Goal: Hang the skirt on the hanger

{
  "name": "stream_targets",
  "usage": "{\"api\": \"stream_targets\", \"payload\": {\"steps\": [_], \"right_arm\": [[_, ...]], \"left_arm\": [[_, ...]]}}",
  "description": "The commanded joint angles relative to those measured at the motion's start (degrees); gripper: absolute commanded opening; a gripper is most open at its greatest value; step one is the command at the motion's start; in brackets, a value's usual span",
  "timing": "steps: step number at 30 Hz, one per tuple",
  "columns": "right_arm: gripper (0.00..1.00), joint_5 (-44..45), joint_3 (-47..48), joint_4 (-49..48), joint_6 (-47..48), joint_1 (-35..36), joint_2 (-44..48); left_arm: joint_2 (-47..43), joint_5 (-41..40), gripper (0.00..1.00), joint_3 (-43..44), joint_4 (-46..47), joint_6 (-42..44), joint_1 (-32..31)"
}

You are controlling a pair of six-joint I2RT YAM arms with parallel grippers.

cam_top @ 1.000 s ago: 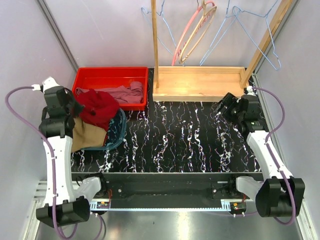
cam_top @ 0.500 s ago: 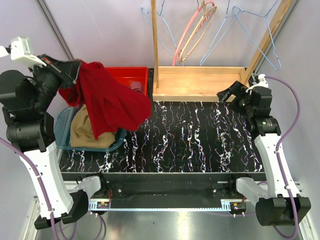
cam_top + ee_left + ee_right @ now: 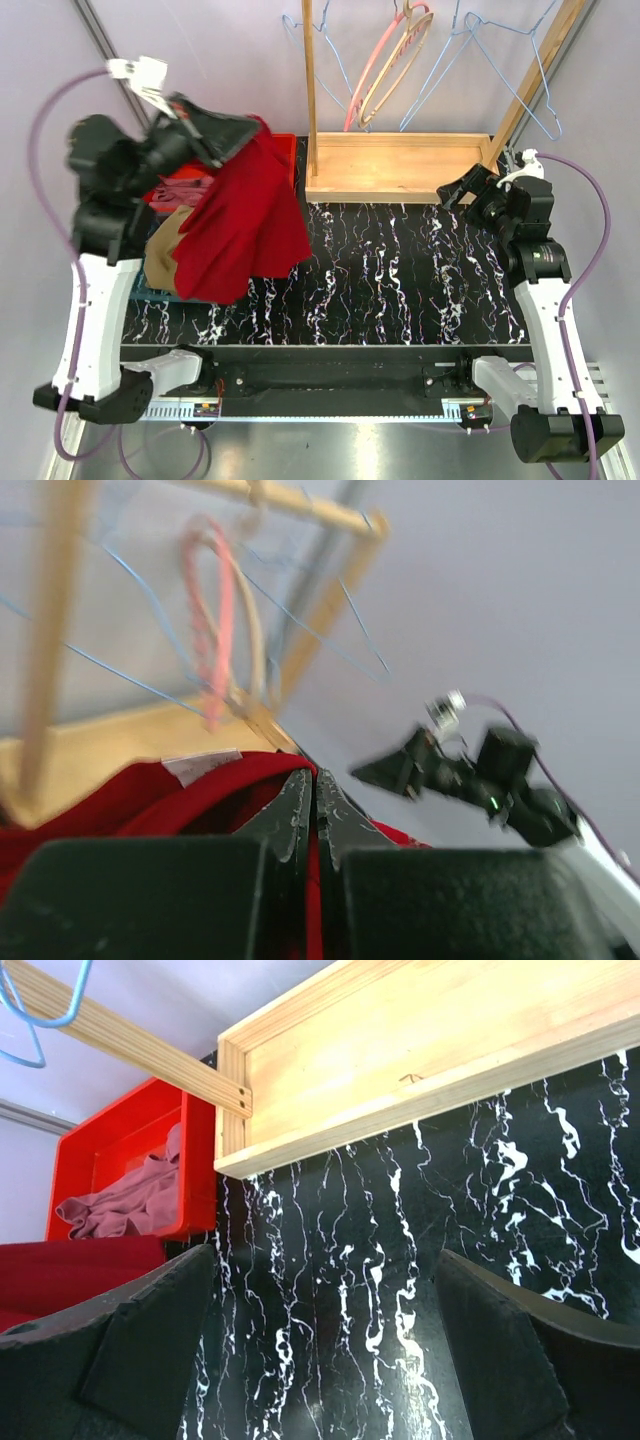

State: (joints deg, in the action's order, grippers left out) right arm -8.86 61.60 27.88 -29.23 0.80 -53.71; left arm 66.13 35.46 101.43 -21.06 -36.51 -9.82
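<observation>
The tan cloth [image 3: 164,252] lies bunched at the table's left edge, mostly hidden behind the dark red garment [image 3: 245,222]. My left gripper [image 3: 238,132] is raised high over the left side and shut on that red garment [image 3: 120,792], whose cloth is pinched between the jaws [image 3: 315,780] and hangs down over the table. Light-blue wire hangers [image 3: 336,66] [image 3: 522,62] hang on the wooden rack at the back. My right gripper [image 3: 458,190] hovers open near the rack's base with nothing between its fingers [image 3: 322,1256].
A red bin [image 3: 286,152] holding mauve-pink cloth [image 3: 125,1205] stands at the back left. The wooden rack tray [image 3: 400,166] sits at the back centre. A thick pink hanger [image 3: 378,62] and a pale wooden one [image 3: 402,62] hang between the blue ones.
My left arm has lifted the red garment up off the tan cloth and swung it toward the table's middle. My right gripper has opened slightly wider and shifted little.
</observation>
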Motion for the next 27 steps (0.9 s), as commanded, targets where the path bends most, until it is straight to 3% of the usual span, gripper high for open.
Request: {"api": "stream_targets", "payload": {"steps": [1, 11, 16, 19, 21, 23, 27], "right_arm": [[0.99, -0.5, 3.4, 2.4, 2.2, 0.0, -0.2], [0.99, -1.1, 4.8, 4.8, 3.4, 0.1, 0.6], [0.99, -4.0, 2.6, 5.7, 3.3, 0.1, 1.3], [0.98, -10.5, 1.0, 5.7, 1.3, 0.0, 0.8], [0.94, -19.5, -0.1, 5.3, 0.0, 0.9, -0.2], [0.92, -17.7, -1.8, 5.3, 0.1, 4.9, 0.0], [0.91, -5.9, -2.6, 5.3, 1.5, 24.5, -0.2]], "left_arm": [[0.8, -4.5, 0.0, -4.9, 7.4, 5.4, -9.6], [8.7, -14.8, 0.0, -14.6, 5.4, 14.4, -29.5], [13.0, -26.4, 0.0, -26.4, 7.0, 10.9, -32.2], [16.7, -35.3, 0.0, -30.9, 8.0, 7.1, -33.3], [19.2, -38.9, 0.0, -31.3, 8.0, 4.0, -34.1], [22.4, -41.7, 0.0, -29.9, 7.7, 2.2, -34.4], [26.6, -42.8, 0.0, -26.1, 7.5, -1.1, -35.0]]}}
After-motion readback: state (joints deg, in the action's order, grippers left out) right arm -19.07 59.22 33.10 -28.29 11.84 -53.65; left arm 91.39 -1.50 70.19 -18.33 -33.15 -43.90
